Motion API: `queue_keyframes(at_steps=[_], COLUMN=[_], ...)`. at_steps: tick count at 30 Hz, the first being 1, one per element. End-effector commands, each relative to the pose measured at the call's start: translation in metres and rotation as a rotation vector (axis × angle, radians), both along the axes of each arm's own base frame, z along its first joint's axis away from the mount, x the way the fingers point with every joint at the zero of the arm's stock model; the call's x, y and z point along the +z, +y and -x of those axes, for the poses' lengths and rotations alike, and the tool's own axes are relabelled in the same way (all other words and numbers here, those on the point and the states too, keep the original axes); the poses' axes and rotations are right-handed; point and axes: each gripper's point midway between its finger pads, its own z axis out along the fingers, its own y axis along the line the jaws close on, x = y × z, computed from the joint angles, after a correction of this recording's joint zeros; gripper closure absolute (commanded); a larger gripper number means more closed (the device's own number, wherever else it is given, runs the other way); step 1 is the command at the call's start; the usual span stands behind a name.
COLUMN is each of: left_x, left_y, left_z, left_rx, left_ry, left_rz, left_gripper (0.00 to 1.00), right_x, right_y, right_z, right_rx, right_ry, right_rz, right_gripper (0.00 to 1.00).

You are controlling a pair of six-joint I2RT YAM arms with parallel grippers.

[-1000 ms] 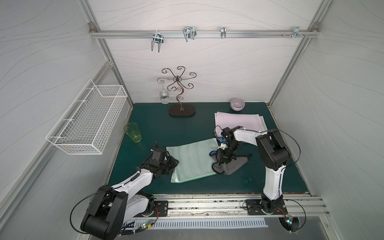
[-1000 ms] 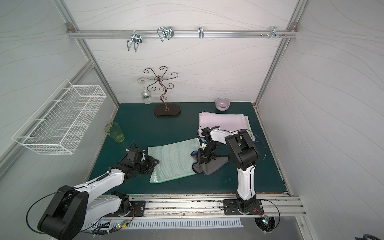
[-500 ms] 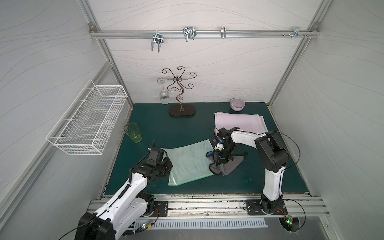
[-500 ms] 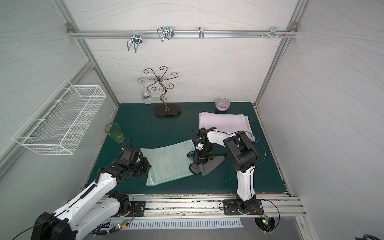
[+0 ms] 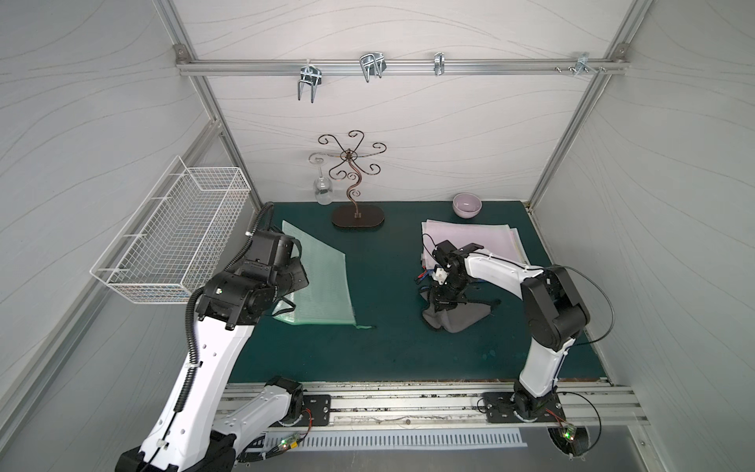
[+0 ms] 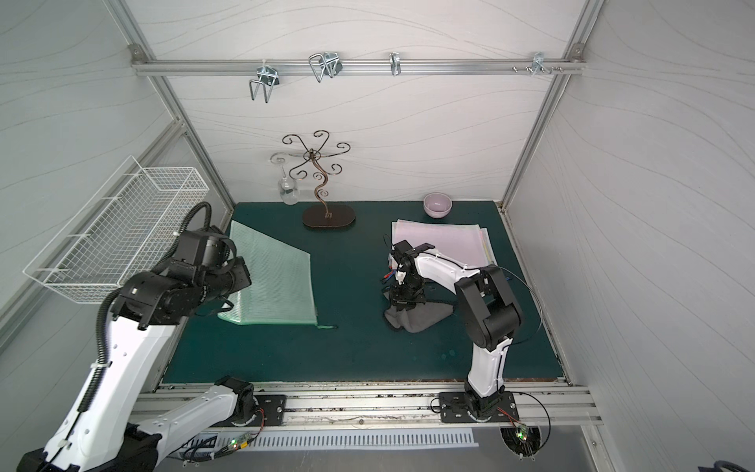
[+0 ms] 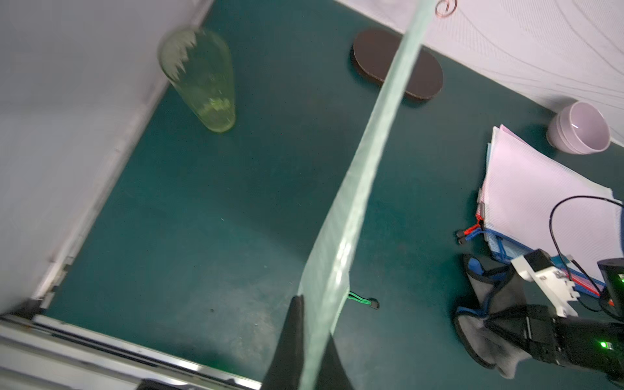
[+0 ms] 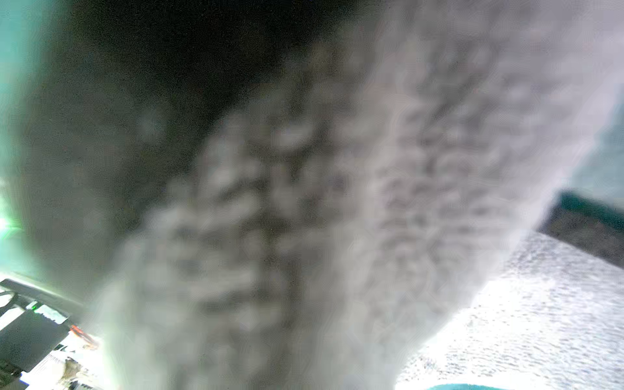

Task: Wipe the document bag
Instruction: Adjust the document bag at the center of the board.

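Observation:
The document bag (image 5: pixel 327 282) is pale green mesh and stands raised on edge over the left of the green mat (image 5: pixel 392 347). Its zip edge is low by the mat, and the bag (image 6: pixel 282 282) shows in both top views. My left gripper (image 5: pixel 297 282) is shut on its left side. In the left wrist view the bag (image 7: pixel 358 189) runs edge-on out from between the shut gripper (image 7: pixel 314 320). At the centre right, my right gripper (image 5: pixel 443 303) points down, shut on a grey cloth (image 5: pixel 459 319) lying bunched on the mat. That cloth (image 8: pixel 304 202) fills the right wrist view and hides the jaws.
A stack of pink document bags (image 5: pixel 474 241) lies behind the right arm, with a lilac bowl (image 5: pixel 467 205) beyond it. A metal stand (image 5: pixel 357 214) with a hanging wine glass (image 5: pixel 322 192) is at the back. A green glass (image 7: pixel 202 81) stands by the left wall under the wire basket (image 5: pixel 175 241).
The left gripper closed on the bag's left edge. The arm then rose, lifting the bag from flat on the mat to standing on edge. The right gripper has stayed on the cloth.

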Motion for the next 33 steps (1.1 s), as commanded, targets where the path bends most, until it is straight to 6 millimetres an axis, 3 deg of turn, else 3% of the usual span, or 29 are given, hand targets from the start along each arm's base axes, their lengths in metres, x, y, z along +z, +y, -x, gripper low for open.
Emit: queue_keyframes(at_steps=[1,4,6,10,16,19,22,26,33], left_x=[0.029,0.050,0.044,-0.017,-0.111,-0.144,-0.165,-0.188,-0.218], left_y=[0.036,0.033,0.015,-0.056,-0.187,-0.242,-0.284,-0.315,-0.327], left_z=[0.026,0.019,0.006,-0.024,-0.036,-0.038,-0.039,-0.041,-0.042], left_rx=[0.006,-0.033,-0.093,-0.272,-0.522,-0.615,-0.691,-0.708,-0.669], left_ry=[0.074,0.084,0.123,0.215,0.317,0.345,0.353,0.391,0.444], left_rz=[-0.241,-0.350,-0.397,-0.304,0.021,0.141,0.195,0.310,0.369], left_gripper=[1.00,1.00,1.00,1.00,1.00,1.00,1.00,1.00,1.00], right_x=[-0.007,-0.016,-0.022,-0.028,-0.012,0.003,0.015,0.020,0.013], right_y=[-0.001,-0.002,-0.006,-0.015,-0.042,-0.048,-0.050,-0.050,-0.050], right_z=[-0.004,-0.004,-0.003,-0.003,-0.014,-0.021,-0.024,-0.023,-0.010], right_rx=[-0.001,-0.019,-0.031,-0.056,-0.122,-0.123,-0.122,-0.115,-0.095], right_ry=[0.002,0.022,0.032,0.037,-0.040,-0.102,-0.140,-0.150,-0.119], right_rz=[0.021,0.009,0.013,0.022,0.071,0.093,0.090,0.084,0.064], right_gripper=[1.00,1.00,1.00,1.00,1.00,1.00,1.00,1.00,1.00])
